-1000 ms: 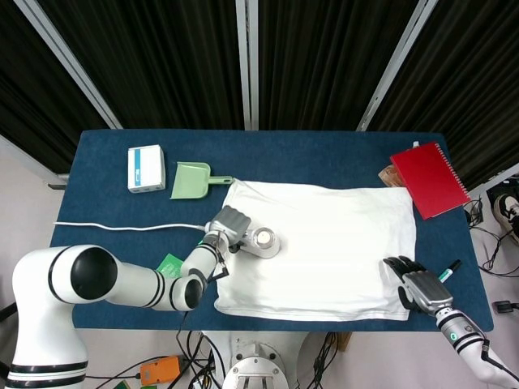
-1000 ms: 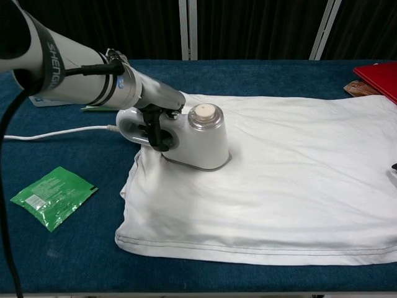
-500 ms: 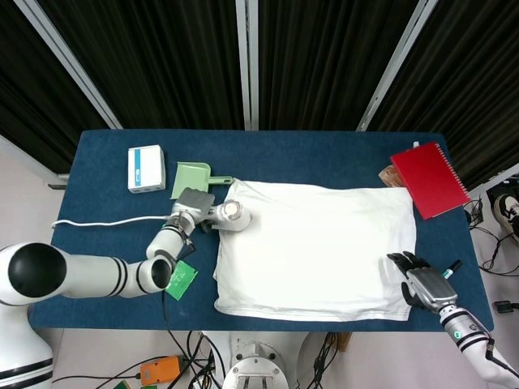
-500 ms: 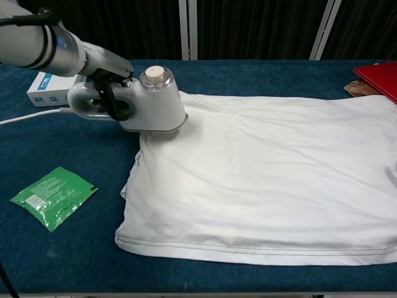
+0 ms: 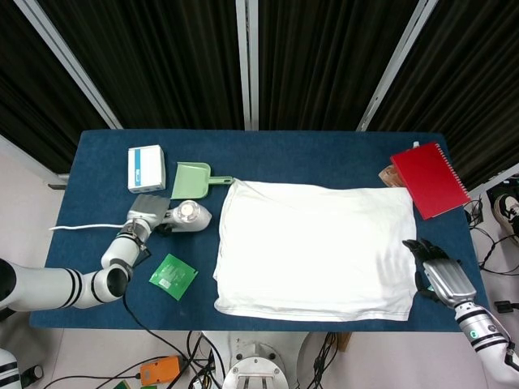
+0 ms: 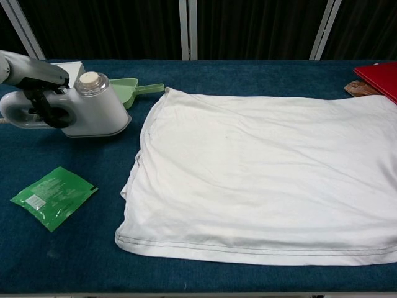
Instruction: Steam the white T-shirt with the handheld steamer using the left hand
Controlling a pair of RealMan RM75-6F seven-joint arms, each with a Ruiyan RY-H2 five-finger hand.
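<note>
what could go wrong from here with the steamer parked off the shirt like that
1. The handheld steamer, gripped by the left hand, sits just in front of the green dustpan and white box; a swing could knock them.
2. Its white cord trails left and might snag.
3. The green packet lies close by and could get dragged.

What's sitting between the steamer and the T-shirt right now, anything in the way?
Nothing visible. The left hand holds the steamer on bare blue cloth just left of the white T-shirt. The green dustpan lies behind that gap, the green packet in front.
</note>
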